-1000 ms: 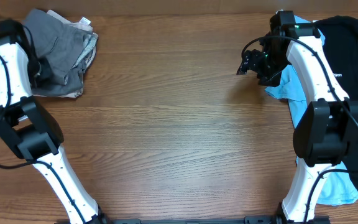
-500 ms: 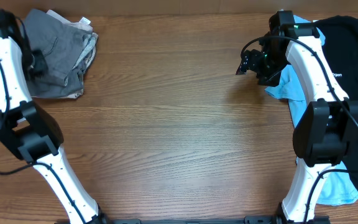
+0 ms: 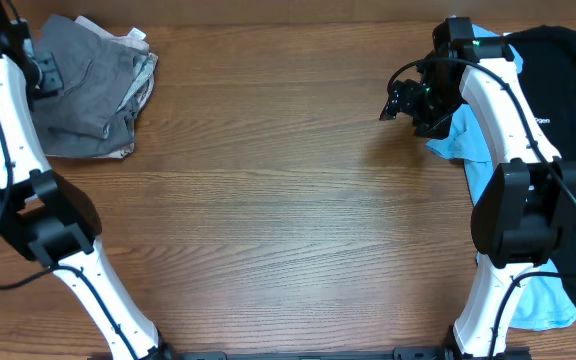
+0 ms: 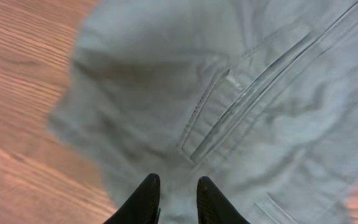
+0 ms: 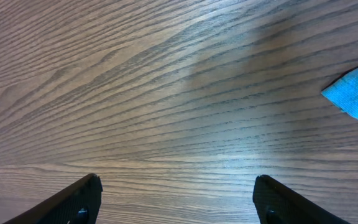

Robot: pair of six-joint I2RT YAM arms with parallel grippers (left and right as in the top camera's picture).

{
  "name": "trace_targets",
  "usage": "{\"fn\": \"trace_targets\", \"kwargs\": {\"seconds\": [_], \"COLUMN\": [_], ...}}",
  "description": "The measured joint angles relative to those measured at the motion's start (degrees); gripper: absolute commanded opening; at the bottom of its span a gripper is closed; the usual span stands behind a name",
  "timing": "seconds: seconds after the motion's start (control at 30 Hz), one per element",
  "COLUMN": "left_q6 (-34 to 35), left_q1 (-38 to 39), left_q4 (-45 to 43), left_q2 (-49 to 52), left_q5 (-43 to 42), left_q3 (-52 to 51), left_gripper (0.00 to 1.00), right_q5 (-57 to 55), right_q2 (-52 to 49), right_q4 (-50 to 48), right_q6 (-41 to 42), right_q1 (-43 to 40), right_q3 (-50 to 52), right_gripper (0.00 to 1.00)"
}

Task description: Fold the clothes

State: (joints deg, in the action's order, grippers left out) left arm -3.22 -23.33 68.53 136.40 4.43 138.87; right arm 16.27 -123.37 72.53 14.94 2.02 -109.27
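The grey shorts (image 3: pixel 93 85) lie crumpled at the far left of the tabletop (image 3: pixel 268 200). They are soft, light, limp cotton with stitched pocket seams, so pinch the thicker waistband edge. Your left tool (image 4: pixel 174 188) hovers over them, barely parted and empty. Your right tool (image 5: pixel 178 183) gapes wide over bare wood, holding nothing.

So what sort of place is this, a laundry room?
Probably a robotics lab bench, not a laundry: two white robot arms stand at a wooden table, with grey shorts heaped at one side and a black T-shirt and light-blue T-shirt at the other.
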Motion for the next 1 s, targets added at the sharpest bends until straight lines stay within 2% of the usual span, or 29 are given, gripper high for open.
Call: {"fn": "trace_targets", "kwargs": {"seconds": [0.27,0.5,0.53,0.6,0.7,0.9,1.0], "left_q6": [-1.92,-1.95,-1.95,-2.16,-2.89,-3.04,-3.23], "left_q1": [-0.02,-0.02,-0.02,0.00,0.00,0.00,0.11], "left_q4": [0.83,0.76,0.79,0.66,0.66,1.42,2.38], "left_q2": [11.72,11.34,10.97,9.35,5.44,-7.43,-12.79], "left_q5": [-0.11,-0.13,-0.13,-0.20,-0.42,-2.64,-5.46], "left_q3": [-0.96,-0.94,-0.96,-1.27,-1.68,-1.68,-1.64], "left_gripper": [0.22,0.24,0.25,0.38,0.59,0.82,0.87], "right_q5": [0.00,0.02,0.00,-0.02,-0.42,-0.87,-0.92], "right_q2": [0.00,0.00,0.00,0.00,-0.02,-0.02,0.26], "right_q4": [0.15,0.20,-0.24,-0.52,1.84,10.21,15.34], "right_q6": [0.04,0.02,-0.04,-0.79,-1.70,-2.40,-2.60], "right_q1": [0.00,0.00,0.00,0.00,0.00,0.00,0.00], "right_q3": [0.02,0.00,0.00,-0.11,-2.58,-19.78,-28.28], "right_gripper": [0.82,0.82,0.85,0.89,1.00,1.00,1.00]}}
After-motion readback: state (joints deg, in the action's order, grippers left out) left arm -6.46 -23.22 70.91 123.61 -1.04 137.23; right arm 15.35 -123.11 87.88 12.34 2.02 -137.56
